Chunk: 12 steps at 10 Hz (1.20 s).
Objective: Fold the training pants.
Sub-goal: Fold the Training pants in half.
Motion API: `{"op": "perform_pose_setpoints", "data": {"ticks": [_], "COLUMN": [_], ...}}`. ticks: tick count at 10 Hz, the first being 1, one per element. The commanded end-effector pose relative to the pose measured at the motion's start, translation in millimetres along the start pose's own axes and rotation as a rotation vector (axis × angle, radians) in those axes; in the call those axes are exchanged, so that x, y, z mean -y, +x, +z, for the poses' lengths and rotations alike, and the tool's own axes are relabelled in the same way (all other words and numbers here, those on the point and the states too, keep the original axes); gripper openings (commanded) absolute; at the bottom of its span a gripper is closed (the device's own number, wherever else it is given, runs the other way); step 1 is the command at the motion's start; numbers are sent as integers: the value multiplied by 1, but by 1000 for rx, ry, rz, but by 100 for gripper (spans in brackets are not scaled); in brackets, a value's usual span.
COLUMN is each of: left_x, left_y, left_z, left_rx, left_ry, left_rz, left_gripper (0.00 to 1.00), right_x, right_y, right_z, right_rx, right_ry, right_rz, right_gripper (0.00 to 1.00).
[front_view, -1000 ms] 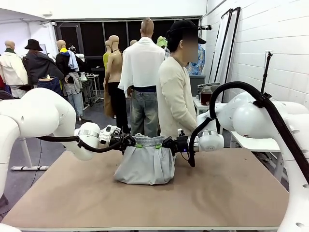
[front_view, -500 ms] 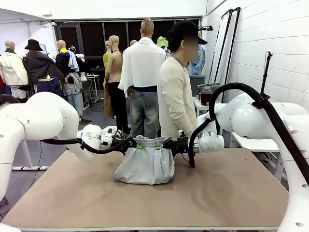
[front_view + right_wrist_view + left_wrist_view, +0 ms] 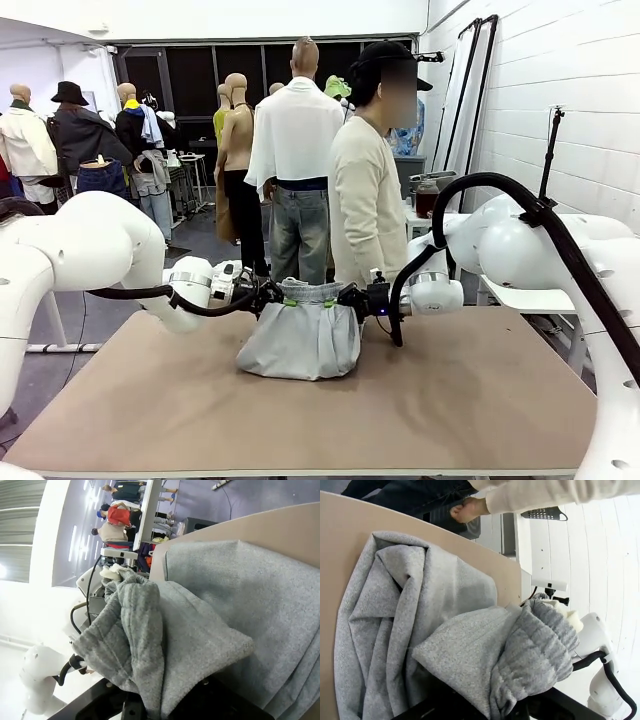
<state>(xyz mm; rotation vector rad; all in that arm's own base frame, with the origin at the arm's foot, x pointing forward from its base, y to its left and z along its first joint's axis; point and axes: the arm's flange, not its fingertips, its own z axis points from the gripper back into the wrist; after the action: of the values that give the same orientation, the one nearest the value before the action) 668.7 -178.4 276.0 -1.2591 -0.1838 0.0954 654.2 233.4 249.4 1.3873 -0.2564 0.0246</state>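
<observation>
The light grey training pants point(image 3: 299, 338) hang bunched over the middle of the table, their lower part resting on the tabletop. My left gripper point(image 3: 277, 298) is shut on the left end of the gathered waistband, and my right gripper point(image 3: 333, 298) is shut on its right end. The two grippers face each other a short way apart, just above the table. In the left wrist view the ribbed waistband point(image 3: 540, 645) bulges over the fingers and the grey cloth point(image 3: 395, 630) drapes down. The right wrist view shows the waistband point(image 3: 132, 630) folded over its fingers in the same way.
A person in a cream top point(image 3: 365, 195) stands at the far edge of the brown table point(image 3: 470, 400), one hand point(image 3: 465, 511) near the edge. Bare tabletop lies in front of and to both sides of the pants.
Both grippers have kept hold of the waistband and barely moved. The person has shifted a bit to the right.
</observation>
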Motion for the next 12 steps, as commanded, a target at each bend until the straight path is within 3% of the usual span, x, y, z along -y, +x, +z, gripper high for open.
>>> {"op": "perform_pose_setpoints", "data": {"ticks": [1,7,8,9,10,12], "left_x": [-12,-19,-19,-19,-19,-20], "left_y": [24,25,25,24,25,24], "left_z": [23,22,22,23,24,26], "left_rx": [105,59,55,53,52,59], "left_ry": [32,64,63,63,65,60], "left_rz": [7,110,115,124,133,137], "left_gripper": [0,0,0,4,19,59], "right_x": [13,21,20,19,19,17], "right_y": [17,20,19,19,19,18], "right_z": [16,18,19,20,21,24], "right_rx": [68,76,78,81,83,85], "right_ry": [-36,-73,-75,-79,-83,-90], "right_rz": [-13,-35,-31,-33,-36,-38], "right_gripper": [0,0,6,18,37,77]}}
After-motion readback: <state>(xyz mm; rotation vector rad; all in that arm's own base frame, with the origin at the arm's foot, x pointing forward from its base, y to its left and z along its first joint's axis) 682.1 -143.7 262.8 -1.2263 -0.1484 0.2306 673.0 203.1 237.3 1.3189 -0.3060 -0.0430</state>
